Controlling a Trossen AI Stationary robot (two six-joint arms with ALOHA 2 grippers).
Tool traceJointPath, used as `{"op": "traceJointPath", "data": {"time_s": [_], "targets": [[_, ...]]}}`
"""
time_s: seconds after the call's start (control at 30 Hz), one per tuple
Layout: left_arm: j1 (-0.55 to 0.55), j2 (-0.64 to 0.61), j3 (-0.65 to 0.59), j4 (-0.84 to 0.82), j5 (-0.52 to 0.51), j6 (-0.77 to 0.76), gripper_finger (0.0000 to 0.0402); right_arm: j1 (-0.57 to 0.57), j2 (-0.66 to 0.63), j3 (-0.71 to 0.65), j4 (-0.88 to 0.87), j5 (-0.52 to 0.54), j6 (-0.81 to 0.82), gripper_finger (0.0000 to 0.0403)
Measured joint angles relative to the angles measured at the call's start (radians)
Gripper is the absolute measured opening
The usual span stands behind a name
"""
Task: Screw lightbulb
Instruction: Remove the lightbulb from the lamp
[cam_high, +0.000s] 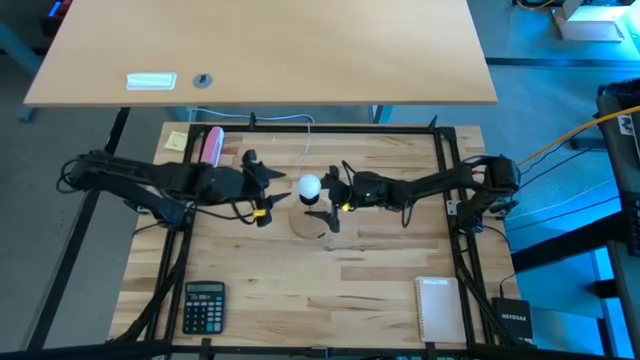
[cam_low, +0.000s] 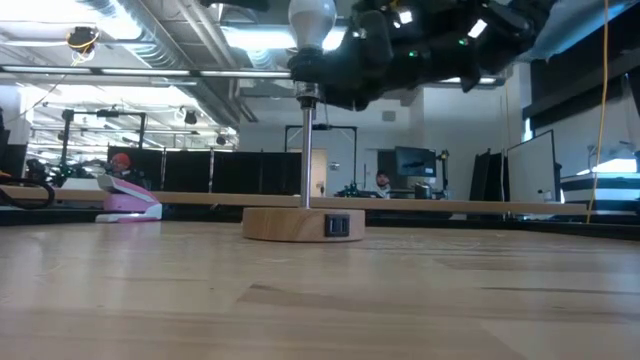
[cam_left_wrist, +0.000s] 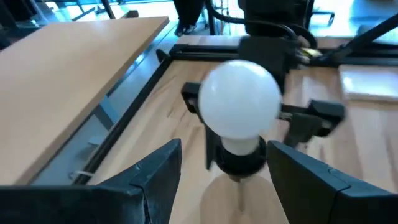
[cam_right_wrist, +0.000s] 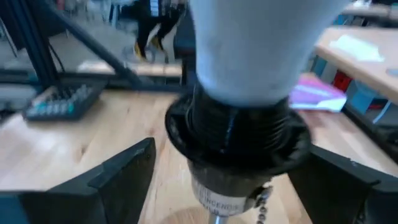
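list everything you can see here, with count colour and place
lightbulb: one, white, seated in the socket at the table's middle
socket: one, black, on a thin metal post
wooden base: one, pale round disc, under the post
calculator: one, black, near left corner
notepad: one, white, near right corner
pink object: one, far left
yellow note: one, beside the pink object
left gripper: open, left of the bulb
right gripper: open, around the socket

Lightbulb (cam_high: 308, 185) sitting in socket (cam_low: 307, 72) on disc base (cam_low: 296, 223) mid-table, flanked by 2 arms, left gripper (cam_high: 268, 190) left, right gripper (cam_high: 330, 200) right, calculator (cam_high: 203, 306) lying front-left, notepad (cam_high: 438, 309) front-right
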Motion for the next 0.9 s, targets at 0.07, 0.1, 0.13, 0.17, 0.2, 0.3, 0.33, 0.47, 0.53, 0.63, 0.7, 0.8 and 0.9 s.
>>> {"op": "traceJointPath", "data": {"time_s": [0.07, 0.1, 0.13, 0.17, 0.2, 0.3, 0.33, 0.47, 0.53, 0.63, 0.7, 0.8, 0.9], "targets": [[0.01, 0.036, 0.051, -0.047, 0.004, 0.007, 0.0225, 0.0, 0.014, 0.039, -0.08, 0.0, -0.016, 0.0324], [0.016, 0.056, 0.081, -0.079, 0.013, 0.004, 0.0225, 0.0, 0.02, 0.053, -0.114, 0.001, -0.022, 0.0307], [0.022, 0.077, 0.114, -0.114, 0.027, -0.006, 0.0225, 0.0, 0.023, 0.06, -0.133, 0.001, -0.028, 0.0286], [0.028, 0.097, 0.148, -0.152, 0.046, -0.018, 0.0225, 0.0, 0.024, 0.064, -0.139, 0.001, -0.032, 0.0261], [0.036, 0.117, 0.183, -0.196, 0.062, -0.026, 0.0225, 0.0, 0.024, 0.064, -0.139, 0.001, -0.033, 0.0234], [0.055, 0.173, 0.282, -0.306, 0.11, -0.036, 0.0227, 0.0, 0.023, 0.065, -0.136, 0.003, -0.039, 0.0151], [0.061, 0.191, 0.312, -0.331, 0.122, -0.04, 0.0229, 0.0, 0.023, 0.065, -0.134, -0.001, -0.043, 0.0147], [0.089, 0.262, 0.426, -0.395, 0.199, -0.043, 0.0251, 0.0, 0.023, 0.065, -0.131, -0.001, -0.068, 0.015], [0.099, 0.297, 0.479, -0.42, 0.244, -0.036, 0.0267, 0.0, 0.023, 0.065, -0.131, -0.001, -0.068, 0.015], [0.102, 0.348, 0.552, -0.46, 0.268, 0.003, 0.0283, 0.0, 0.023, 0.065, -0.133, -0.001, -0.07, 0.015], [0.097, 0.378, 0.599, -0.495, 0.269, 0.045, 0.0287, 0.0, 0.023, 0.065, -0.137, -0.001, -0.07, 0.015], [0.108, 0.418, 0.655, -0.55, 0.272, 0.104, 0.0286, 0.0, 0.022, 0.065, -0.139, 0.0, -0.067, 0.015], [0.146, 0.454, 0.688, -0.598, 0.323, 0.155, 0.028, 0.0, 0.022, 0.065, -0.143, 0.0, -0.066, 0.015]]}}
